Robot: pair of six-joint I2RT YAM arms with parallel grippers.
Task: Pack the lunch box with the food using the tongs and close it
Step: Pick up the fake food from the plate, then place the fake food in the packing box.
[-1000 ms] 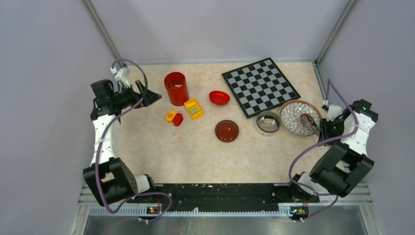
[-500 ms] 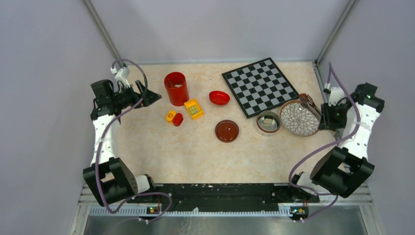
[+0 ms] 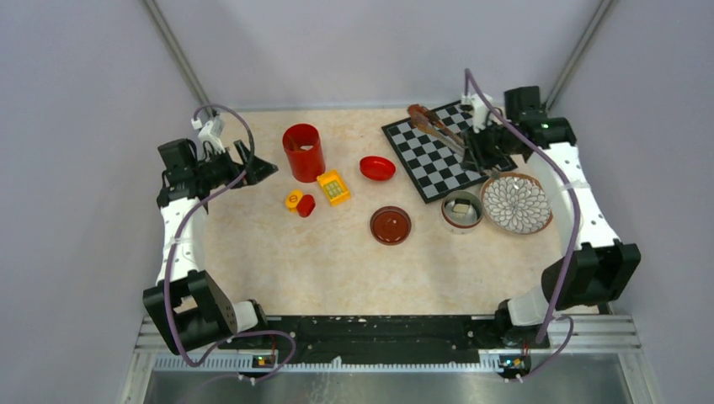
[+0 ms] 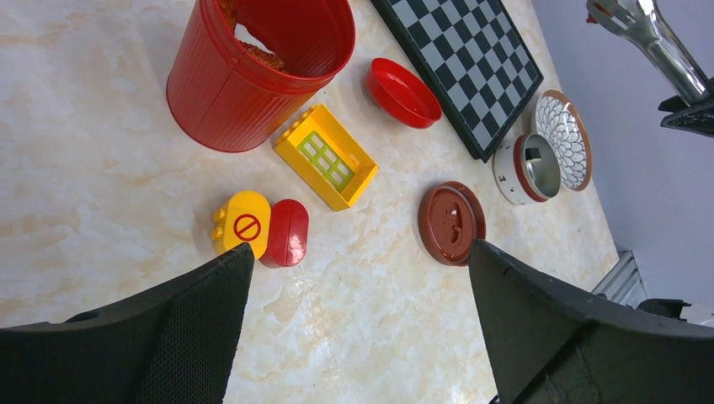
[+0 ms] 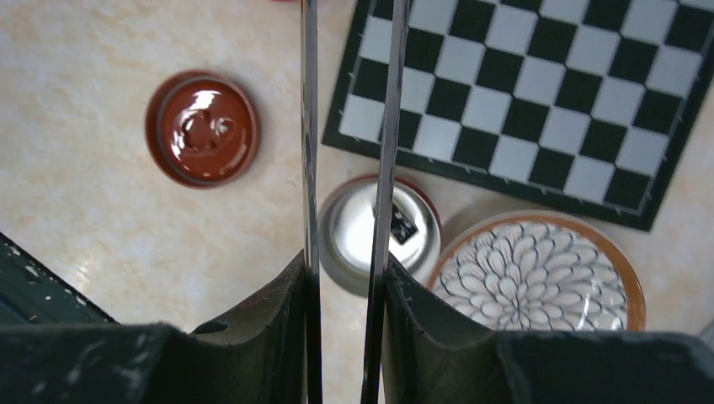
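Carrying the tongs (image 3: 434,128), clamped by the right gripper (image 5: 345,290), toward nine o'clock over the food (image 4: 253,50) in the red cup (image 3: 303,156) is advised; the left gripper (image 4: 360,251) gapes.

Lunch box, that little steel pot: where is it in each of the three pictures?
Top external: lunch box right of centre, between lid and plate.
Left wrist: far right, above the middle.
Right wrist: centre, behind the tongs' arms.
Shared landmark: the plate, right beside it in all three.

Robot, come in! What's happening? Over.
Left end effector open, empty. Right end effector shut on tongs, aloft by chessboard. Lunch box open, lid off. Nothing covering it.
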